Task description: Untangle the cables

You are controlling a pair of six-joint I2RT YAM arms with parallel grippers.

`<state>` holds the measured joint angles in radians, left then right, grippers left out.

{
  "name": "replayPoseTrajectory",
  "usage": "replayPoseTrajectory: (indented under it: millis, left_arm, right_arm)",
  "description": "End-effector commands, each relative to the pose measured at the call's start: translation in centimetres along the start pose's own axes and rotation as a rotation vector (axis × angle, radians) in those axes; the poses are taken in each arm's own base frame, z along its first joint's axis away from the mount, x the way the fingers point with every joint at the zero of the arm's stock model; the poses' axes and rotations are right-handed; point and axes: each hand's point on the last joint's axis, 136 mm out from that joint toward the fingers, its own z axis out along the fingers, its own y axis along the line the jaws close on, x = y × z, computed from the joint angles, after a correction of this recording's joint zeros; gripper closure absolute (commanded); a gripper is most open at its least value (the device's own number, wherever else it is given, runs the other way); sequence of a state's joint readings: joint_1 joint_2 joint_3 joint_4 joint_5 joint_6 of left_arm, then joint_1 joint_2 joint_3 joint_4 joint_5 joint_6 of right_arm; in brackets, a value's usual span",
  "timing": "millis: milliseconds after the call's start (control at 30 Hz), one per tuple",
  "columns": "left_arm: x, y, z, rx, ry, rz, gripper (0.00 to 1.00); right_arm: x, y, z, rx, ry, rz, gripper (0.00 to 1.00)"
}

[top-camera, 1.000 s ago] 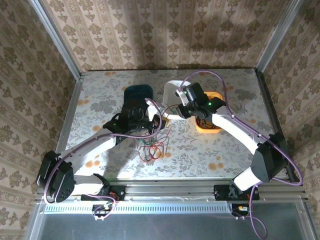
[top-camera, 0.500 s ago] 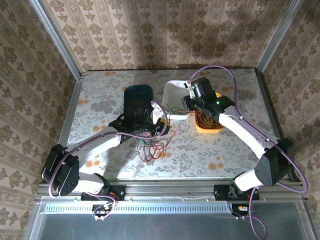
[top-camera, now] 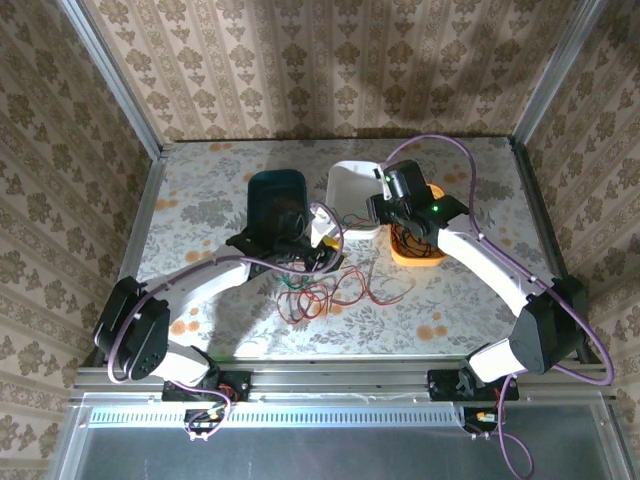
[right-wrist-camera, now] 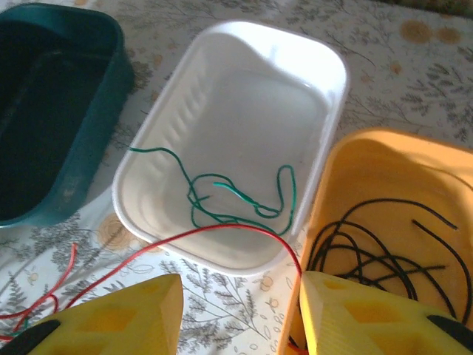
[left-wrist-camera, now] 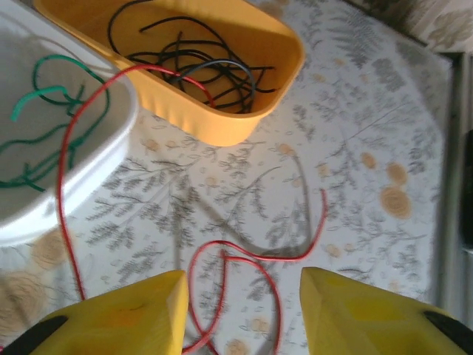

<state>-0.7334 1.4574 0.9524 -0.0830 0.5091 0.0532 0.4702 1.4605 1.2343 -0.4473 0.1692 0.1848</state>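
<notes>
A red cable [left-wrist-camera: 255,257] now sprawls at 3 o'clock of the tangle [top-camera: 305,300]; left gripper [left-wrist-camera: 242,296] and right gripper [right-wrist-camera: 240,296] spread, empty.

Picture edges crop the teal tray [right-wrist-camera: 87,151] and the orange tray [right-wrist-camera: 384,168].

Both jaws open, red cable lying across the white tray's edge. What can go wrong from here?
1. The red cable crosses the white tray's rim and reaches the yellow tray; pulling it could snag the green cables or black cables, or shift a tray.
2. The pile on the table mixes red and green; a careless grab may tighten it.
</notes>
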Motion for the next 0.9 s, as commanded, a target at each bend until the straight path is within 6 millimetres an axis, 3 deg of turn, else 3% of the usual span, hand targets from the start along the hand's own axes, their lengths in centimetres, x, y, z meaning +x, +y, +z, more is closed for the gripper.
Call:
replayPoseTrajectory:
  millis: [0, 133, 367, 533, 867]
  left_arm:
    - [1.6, 1.8, 1.3, -0.065, 0.106, 0.096, 0.52]
    - [3.5, 3.2, 3.3, -0.116, 0.165, 0.089, 0.41]
    - [3.6, 5.8, 5.2, -0.255, 0.167, 0.058, 0.39]
    - [4.2, 6.1, 6.6, -0.266, 0.193, 0.053, 0.39]
    - [4.4, 9.7, 6.5, -0.473, 0.202, 0.069, 0.38]
  right_arm:
    - [-0.2, -2.0, -0.7, 0.044, -0.032, 0.109, 0.53]
    - [0.3, -3.2, -0.8, 0.067, -0.029, 0.137, 0.53]
    - [0.6, -4.4, -2.0, 0.079, -0.041, 0.138, 0.53]
    - [0.6, -4.5, -2.1, 0.084, -0.033, 0.125, 0.53]
    - [0.8, -4.2, -2.0, 0.071, -0.017, 0.119, 0.53]
